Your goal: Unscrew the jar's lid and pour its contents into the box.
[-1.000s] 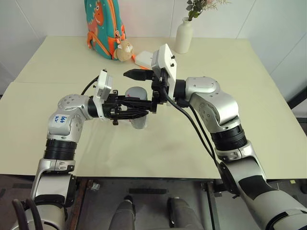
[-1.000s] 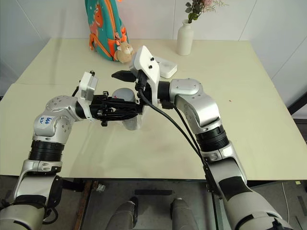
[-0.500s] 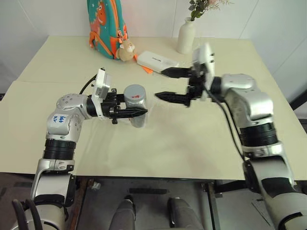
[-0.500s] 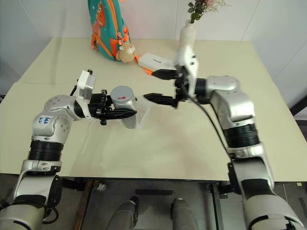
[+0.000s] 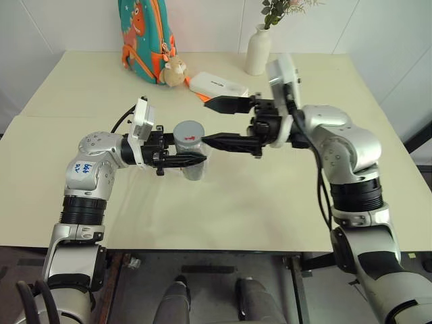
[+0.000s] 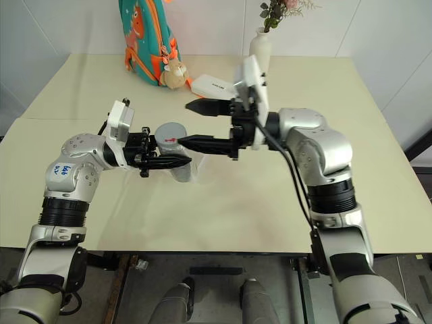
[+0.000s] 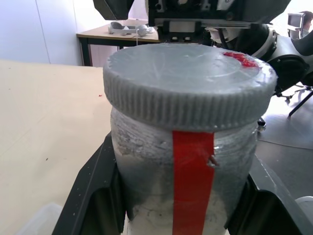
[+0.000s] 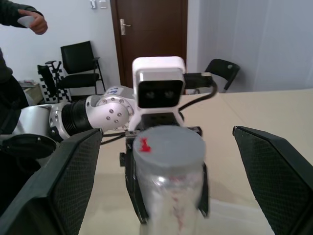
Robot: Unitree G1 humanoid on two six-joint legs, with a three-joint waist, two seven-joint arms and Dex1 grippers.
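My left gripper (image 5: pixel 192 154) is shut on the jar (image 5: pixel 192 162), a small clear cylinder with a red strip (image 7: pixel 192 186) down its side, and holds it upright above the table. The grey lid (image 5: pixel 189 130) sits on the jar and carries a small red mark (image 8: pixel 145 145). My right gripper (image 5: pixel 204 122) is open and level, coming in from the right with its fingertips at the lid's edge, one behind and one in front. A tiny brown bit of the contents (image 7: pixel 213 159) shows at the jar wall. The clear box (image 6: pixel 202 165) lies on the table under the jar, mostly hidden.
At the back of the table stand a white vase (image 5: pixel 258 50) with flowers, a colourful backpack (image 5: pixel 145 34) with a plush toy (image 5: pixel 177 69), and a flat white case (image 5: pixel 217 86). A person's hand (image 8: pixel 30 20) shows across the room.
My right gripper pulled away to the right from the lid, then came back open to the lid's edge. The left gripper and jar have stayed still.
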